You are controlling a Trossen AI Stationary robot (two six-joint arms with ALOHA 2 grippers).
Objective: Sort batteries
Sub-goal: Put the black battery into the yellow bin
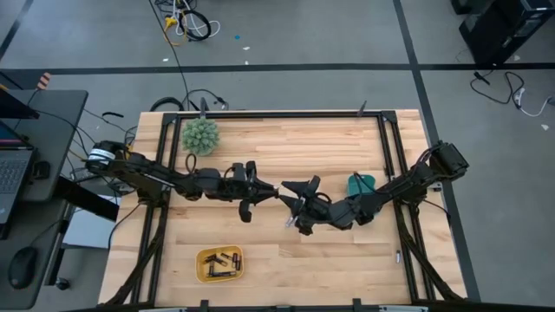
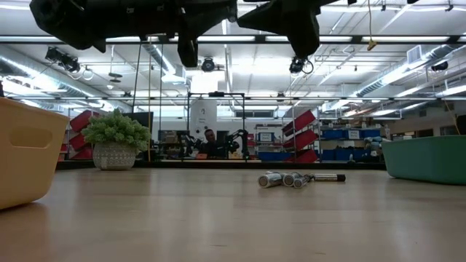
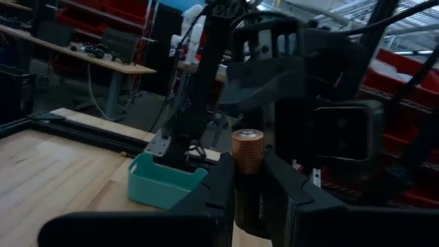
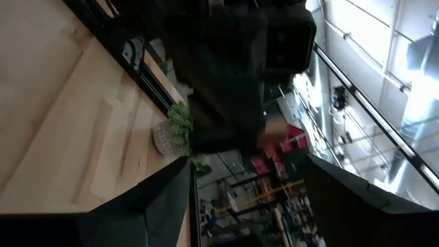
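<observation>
I judge I am mid-handover: my left tool (image 3: 248,189) is clenched on one battery (image 3: 247,151), held upright with its copper-coloured end showing, above the middle of the worktop (image 1: 286,143). My right tool (image 1: 290,189) hangs just beside it, fingers spread wide, gripping nothing. Next I would need to line the cell up between those spread fingers, or carry it to a tray. More batteries (image 2: 285,179) lie loose on the worktop below, others sit in the yellow tray (image 1: 219,264), and the teal tray (image 1: 362,183) waits near my right arm.
</observation>
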